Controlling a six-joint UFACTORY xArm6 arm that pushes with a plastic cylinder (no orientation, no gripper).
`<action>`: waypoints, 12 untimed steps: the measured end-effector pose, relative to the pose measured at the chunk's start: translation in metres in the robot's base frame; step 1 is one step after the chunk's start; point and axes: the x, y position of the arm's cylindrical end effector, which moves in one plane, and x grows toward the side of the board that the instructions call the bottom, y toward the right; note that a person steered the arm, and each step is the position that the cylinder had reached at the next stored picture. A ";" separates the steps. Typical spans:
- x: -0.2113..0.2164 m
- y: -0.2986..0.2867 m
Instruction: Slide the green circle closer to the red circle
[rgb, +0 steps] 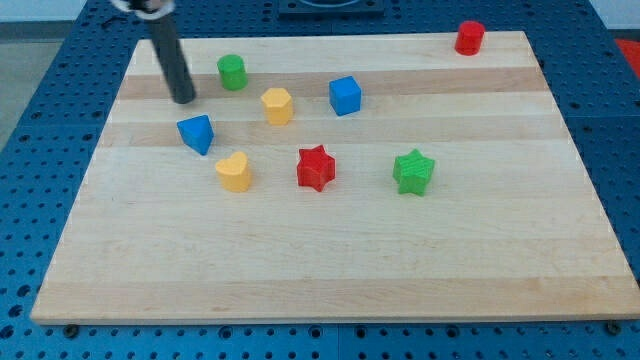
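Note:
The green circle (232, 71) stands near the view's top left of the wooden board (330, 260). The red circle (469, 37) stands at the board's top right edge, far to the right of the green one. My tip (184, 100) rests on the board to the left of and slightly below the green circle, with a gap between them. It is just above the blue triangle-like block (197, 133).
A yellow block (277, 105) and a blue cube (345, 95) lie right of the green circle. A yellow heart (234, 172), a red star (316, 167) and a green star (413, 172) sit across the middle. Blue perforated table surrounds the board.

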 end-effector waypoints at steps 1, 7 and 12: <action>-0.025 -0.006; -0.082 0.144; -0.066 0.260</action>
